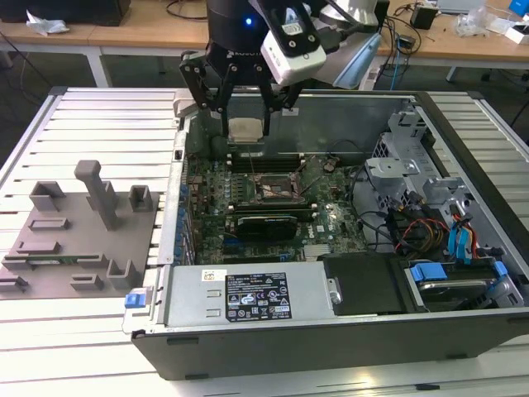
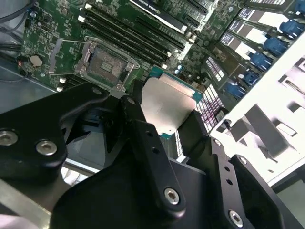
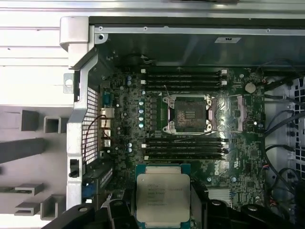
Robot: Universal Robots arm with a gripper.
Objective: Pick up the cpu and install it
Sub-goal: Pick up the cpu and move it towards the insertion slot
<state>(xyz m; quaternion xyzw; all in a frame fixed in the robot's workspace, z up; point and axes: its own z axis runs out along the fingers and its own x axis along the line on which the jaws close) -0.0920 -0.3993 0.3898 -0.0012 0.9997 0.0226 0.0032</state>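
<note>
Gripper [image 1: 245, 132] clamped on the cpu [image 1: 245, 127], which I see hanging above the board [image 1: 331, 207] at 11 o'clock from the open socket [image 1: 277, 188], exterior view. Any tilt or offset on seating could, I judge, bend pins.

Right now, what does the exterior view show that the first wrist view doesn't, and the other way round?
The exterior view adds the arm's body above the claw, the power supply and the blue cables. The first wrist view adds the coin battery and the mesh grille. Both share the cpu gripped in the claw, and the empty socket on the board.
</note>
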